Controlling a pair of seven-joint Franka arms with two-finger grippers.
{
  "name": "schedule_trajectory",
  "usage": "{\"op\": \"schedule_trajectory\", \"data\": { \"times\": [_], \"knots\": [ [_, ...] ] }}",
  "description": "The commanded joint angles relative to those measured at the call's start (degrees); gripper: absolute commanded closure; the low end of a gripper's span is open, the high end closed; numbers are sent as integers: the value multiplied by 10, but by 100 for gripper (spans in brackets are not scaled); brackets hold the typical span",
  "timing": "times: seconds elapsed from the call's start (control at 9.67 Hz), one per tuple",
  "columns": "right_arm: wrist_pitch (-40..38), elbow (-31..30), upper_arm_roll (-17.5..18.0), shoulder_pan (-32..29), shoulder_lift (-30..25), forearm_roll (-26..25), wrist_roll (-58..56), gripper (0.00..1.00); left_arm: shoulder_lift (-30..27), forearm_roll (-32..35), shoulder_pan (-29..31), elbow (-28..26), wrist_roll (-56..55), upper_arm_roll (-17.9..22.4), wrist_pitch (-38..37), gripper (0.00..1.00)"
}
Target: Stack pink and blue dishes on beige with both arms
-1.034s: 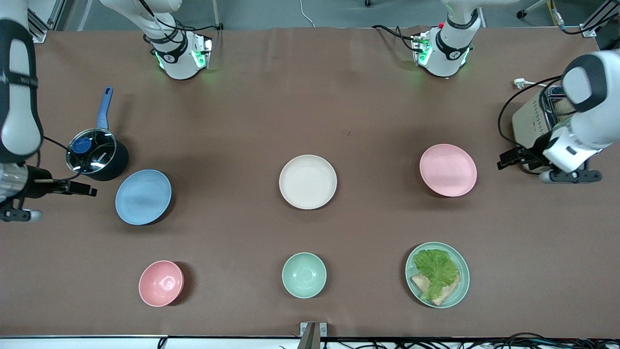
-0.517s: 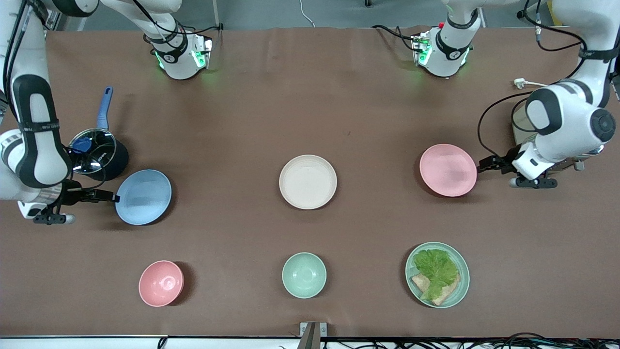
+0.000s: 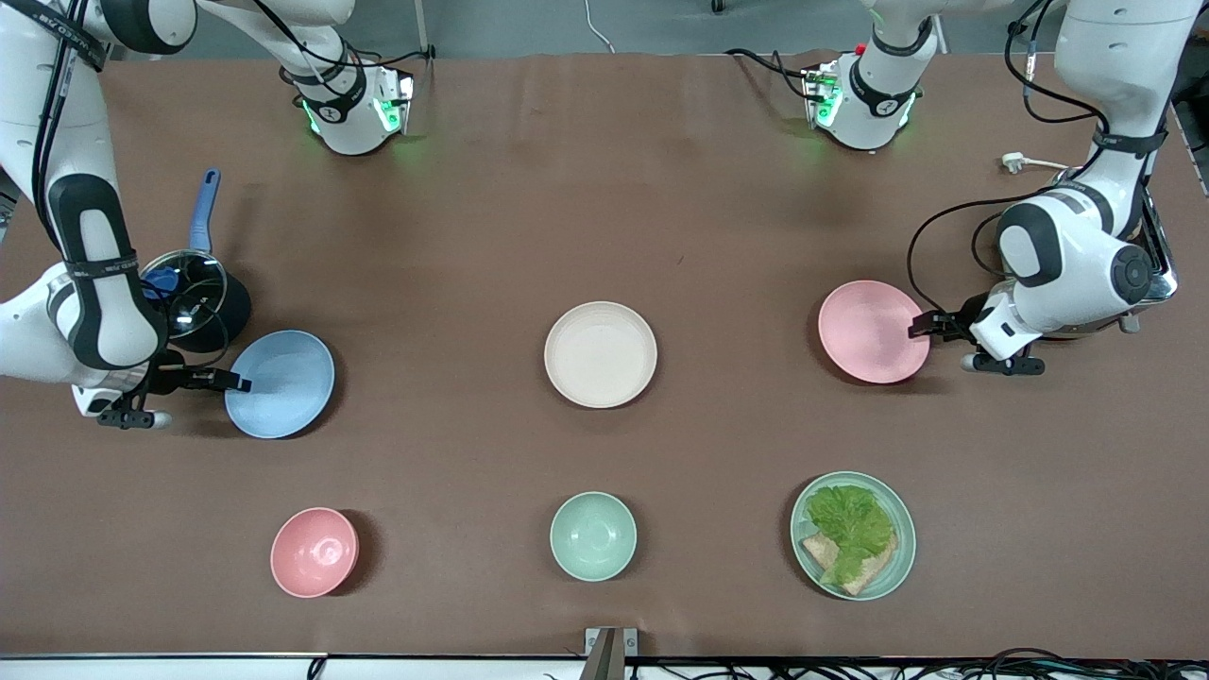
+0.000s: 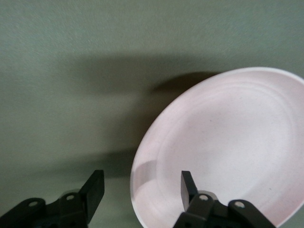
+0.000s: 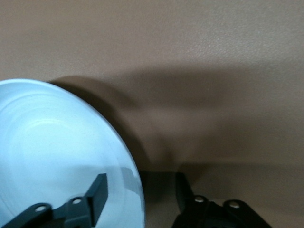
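Step in hand: twin grasp approach, no dish stacked yet.

Left gripper (image 3: 919,327) at rim of pink plate (image 3: 873,331), toward left arm's end of table; fingers (image 4: 188,186) parted, straddling rim.

Right gripper (image 3: 233,382) likewise astride rim of blue plate (image 3: 280,383), toward right arm's end; fingers (image 5: 99,194) parted.

Beige plate (image 3: 600,354) at table centre, bare.

Next, likely: clamp both rims, lift level, carry to centre one after other.

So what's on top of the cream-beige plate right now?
Nothing: the round matte cream-beige plate is bare. The pale pink plate and light blue plate lie apart on the table, each rim straddled by an open claw, left claw, right claw.
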Motion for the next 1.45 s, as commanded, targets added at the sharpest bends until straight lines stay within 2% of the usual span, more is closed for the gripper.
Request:
{"op": "schedule_trajectory", "data": {
  "times": [0.0,0.1,0.21,0.31,0.41,0.52,0.72,0.83,0.93,1.14,1.24,1.34],
  "knots": [
    [1,-16,2,-1,-8,22,-10,48,29,-14,-6,8,15,-1,14,62],
    [-2,-16,2,0,-8,27,-10,51,29,-15,-6,13,15,-2,14,84],
    [-14,-16,2,-1,-8,33,-10,59,30,-15,-6,14,15,-2,14,93],
    [-23,-16,2,0,-8,39,-10,68,27,-15,-5,14,15,-2,14,99],
    [-26,-16,2,-1,-8,39,-8,82,24,-15,-5,18,15,-3,14,100],
    [-33,-13,2,-2,-8,39,-6,99,9,-15,-5,22,12,-9,12,100],
    [-69,12,0,1,-11,38,1,99,-50,-15,-1,22,-26,-61,5,100],
    [-115,47,-4,6,-16,29,30,99,-61,-13,1,31,-75,-113,5,100],
    [-205,107,-23,22,-18,-3,59,99,-56,-13,1,51,-128,-158,5,100],
    [-349,225,-29,37,-26,-70,168,99,-30,-7,1,86,-257,-252,7,100],
    [-390,255,-29,62,-48,-92,232,99,-4,1,-5,112,-337,-299,13,100],
    [-407,259,-24,86,-78,-108,294,99,21,31,-12,140,-417,-329,19,100]
  ]
}}
